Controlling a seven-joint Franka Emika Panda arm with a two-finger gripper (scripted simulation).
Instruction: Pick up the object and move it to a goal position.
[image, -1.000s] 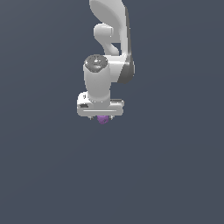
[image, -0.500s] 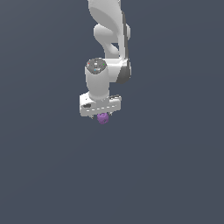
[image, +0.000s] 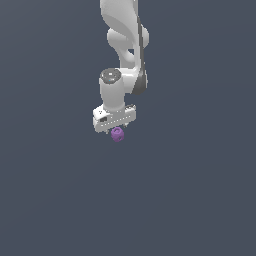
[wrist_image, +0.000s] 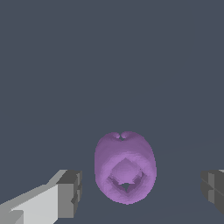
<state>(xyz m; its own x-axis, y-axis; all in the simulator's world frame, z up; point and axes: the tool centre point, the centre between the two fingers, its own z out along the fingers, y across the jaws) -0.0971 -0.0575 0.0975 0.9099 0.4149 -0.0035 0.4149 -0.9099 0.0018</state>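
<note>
The object (image: 117, 134) is a small purple lumpy blob with a dimpled centre, lying on the dark grey floor just under my white hand. In the wrist view the object (wrist_image: 125, 168) sits between my two fingers. My gripper (wrist_image: 141, 190) is open: the grey pad of one finger (wrist_image: 70, 193) and that of the other (wrist_image: 213, 187) stand on either side of the blob with a clear gap on each side. In the exterior view the gripper (image: 115, 129) hangs straight over the blob and its fingertips are mostly hidden by the hand.
The white arm (image: 125, 35) rises behind the hand towards the exterior view's top edge. A plain dark grey floor (image: 200, 200) lies all around; no other object or goal marker shows.
The wrist has turned a little, so the hand's bar now sits tilted, and the upper arm has shifted. The purple blob has stayed in place under the hand.
</note>
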